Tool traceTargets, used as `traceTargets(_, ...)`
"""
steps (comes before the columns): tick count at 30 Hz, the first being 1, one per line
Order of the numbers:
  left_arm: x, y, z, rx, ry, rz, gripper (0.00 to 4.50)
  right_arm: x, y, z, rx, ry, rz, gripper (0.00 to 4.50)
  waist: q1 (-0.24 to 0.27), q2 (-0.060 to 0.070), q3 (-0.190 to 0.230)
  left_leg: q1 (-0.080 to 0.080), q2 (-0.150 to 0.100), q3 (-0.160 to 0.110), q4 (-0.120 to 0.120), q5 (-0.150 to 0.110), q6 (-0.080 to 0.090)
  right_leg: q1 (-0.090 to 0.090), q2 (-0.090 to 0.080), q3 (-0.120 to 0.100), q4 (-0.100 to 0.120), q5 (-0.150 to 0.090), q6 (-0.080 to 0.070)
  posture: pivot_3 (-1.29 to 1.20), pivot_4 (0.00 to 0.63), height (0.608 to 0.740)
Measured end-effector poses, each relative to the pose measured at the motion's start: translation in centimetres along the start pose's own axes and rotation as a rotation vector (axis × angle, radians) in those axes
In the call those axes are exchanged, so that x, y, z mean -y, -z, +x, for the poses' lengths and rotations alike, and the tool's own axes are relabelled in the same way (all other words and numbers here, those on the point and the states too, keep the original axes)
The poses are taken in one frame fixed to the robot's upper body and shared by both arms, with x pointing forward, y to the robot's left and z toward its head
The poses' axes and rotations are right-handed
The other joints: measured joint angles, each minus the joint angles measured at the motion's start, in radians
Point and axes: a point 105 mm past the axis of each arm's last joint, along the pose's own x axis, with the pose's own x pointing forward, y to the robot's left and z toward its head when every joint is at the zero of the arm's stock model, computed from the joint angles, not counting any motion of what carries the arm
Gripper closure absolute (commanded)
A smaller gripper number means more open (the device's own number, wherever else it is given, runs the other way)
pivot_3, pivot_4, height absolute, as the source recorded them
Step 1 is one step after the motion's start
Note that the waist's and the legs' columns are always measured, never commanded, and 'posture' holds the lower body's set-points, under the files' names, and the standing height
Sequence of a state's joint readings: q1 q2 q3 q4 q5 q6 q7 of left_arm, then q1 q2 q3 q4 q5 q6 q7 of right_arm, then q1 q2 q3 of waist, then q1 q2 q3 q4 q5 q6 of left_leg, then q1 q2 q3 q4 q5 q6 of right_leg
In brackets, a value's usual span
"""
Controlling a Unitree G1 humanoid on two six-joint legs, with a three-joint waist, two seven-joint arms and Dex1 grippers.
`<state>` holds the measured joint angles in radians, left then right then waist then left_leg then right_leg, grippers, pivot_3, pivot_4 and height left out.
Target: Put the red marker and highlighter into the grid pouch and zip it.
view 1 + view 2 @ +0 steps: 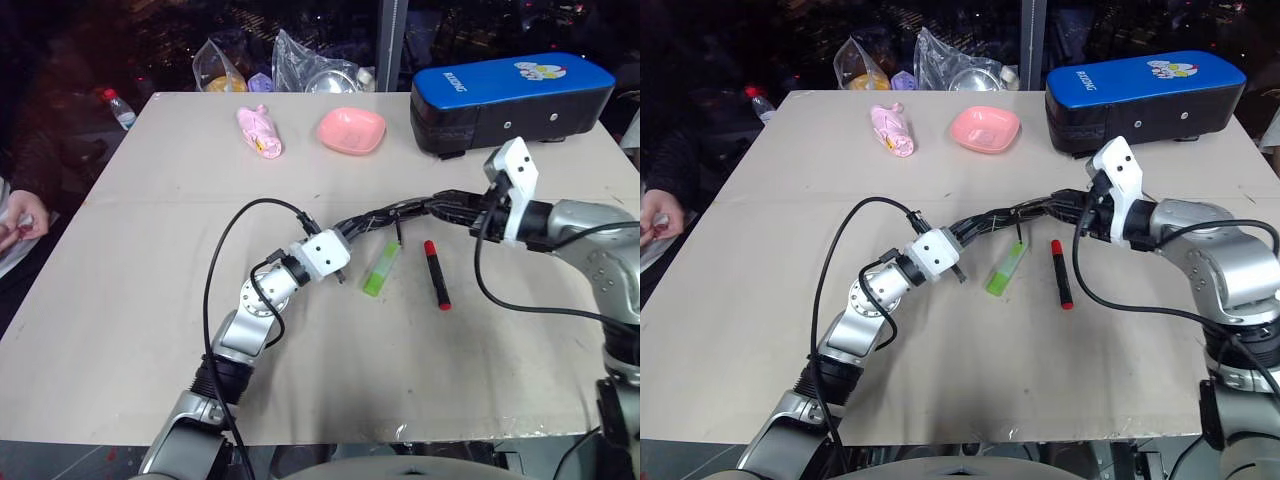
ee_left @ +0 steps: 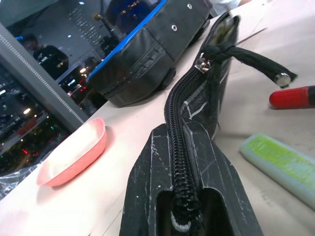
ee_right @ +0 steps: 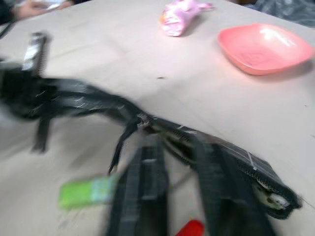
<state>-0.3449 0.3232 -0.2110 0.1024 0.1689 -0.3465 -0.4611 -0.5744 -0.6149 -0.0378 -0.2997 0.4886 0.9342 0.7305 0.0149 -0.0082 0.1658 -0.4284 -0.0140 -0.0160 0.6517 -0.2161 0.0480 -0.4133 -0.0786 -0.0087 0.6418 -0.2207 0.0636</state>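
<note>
pouch held up, pens not yet in

my left claw (image 1: 345, 262) is clamped on one end of the grid pouch (image 1: 385, 217); my right claw (image 1: 480, 208), slightly open, is closing on the other end, arms reaching toward each other. the highlighter (image 1: 381, 268) and red marker (image 1: 437, 274) lie on the table (image 1: 120, 290) just below the pouch. next, i judge: free one claw and pick up a pen.

Black fabric crossed by white grid lines is being shown on the grid pouch (image 2: 197, 105), lime green on the highlighter (image 1: 380, 268), red over black on the red marker (image 1: 437, 274), pink on the bowl (image 1: 351, 130), blue over black on the big case (image 1: 510, 100)
</note>
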Motion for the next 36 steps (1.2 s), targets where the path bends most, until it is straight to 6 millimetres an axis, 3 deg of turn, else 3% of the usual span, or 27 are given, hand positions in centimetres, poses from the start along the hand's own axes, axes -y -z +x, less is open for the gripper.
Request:
traceTargets(7,0.0,0.0,0.0,0.001,0.001,0.006,4.5,0.6,2.3,1.5,-0.076,0.036,0.041,4.45,-0.001,0.0,0.0,-0.001,-0.001,-0.002,0.001,0.0,0.0,0.0,0.0,-0.002,0.0,0.0,0.0,0.0,0.15,0.726)
traceTargets(12,0.0,0.0,0.0,-0.003,0.003,0.008,4.5,1.0,2.7,2.3,-0.089,0.055,0.017,4.45,-0.002,0.0,0.0,-0.002,-0.001,-0.002,0.001,0.0,0.0,0.0,0.001,-0.002,0.0,0.0,0.0,0.0,0.15,0.726)
traceTargets(21,0.3,0.3,0.0,-0.01,0.016,0.01,4.5,1.3,2.9,4.7,-0.128,0.034,-0.182,4.45,-0.001,0.0,0.0,-0.001,-0.001,-0.002,0.001,0.0,0.0,0.0,0.002,-0.002,0.0,0.0,0.0,0.0,0.15,0.726)
traceTargets(24,0.2,0.3,-0.1,-0.016,0.017,0.019,4.5,1.3,2.7,4.3,-0.135,0.008,-0.207,4.45,-0.001,0.0,0.0,-0.002,-0.001,-0.002,0.001,0.0,0.0,0.0,0.002,-0.002,0.0,0.0,0.0,0.0,0.15,0.726)
traceTargets(28,-0.1,0.7,-0.2,-0.029,0.003,0.021,4.5,1.7,1.7,1.4,-0.154,-0.028,-0.236,4.45,-0.001,0.0,0.0,-0.002,-0.001,-0.003,0.001,0.0,0.0,0.0,0.001,-0.003,0.0,0.0,0.0,0.0,0.15,0.726)
traceTargets(30,0.0,0.8,-0.2,-0.033,0.003,0.018,4.5,2.0,1.1,0.9,-0.133,-0.014,-0.221,4.45,-0.005,0.0,0.0,-0.001,-0.001,-0.003,0.001,0.0,0.0,0.0,0.002,-0.002,0.0,0.0,0.0,0.0,0.15,0.726)
traceTargets(36,0.1,0.7,-0.1,-0.026,0.003,0.013,4.5,2.1,0.9,1.0,-0.108,0.011,-0.161,4.45,-0.002,0.0,0.0,-0.002,-0.001,-0.003,0.001,0.0,0.0,0.0,0.001,-0.002,0.001,0.0,0.0,0.0,0.15,0.726)
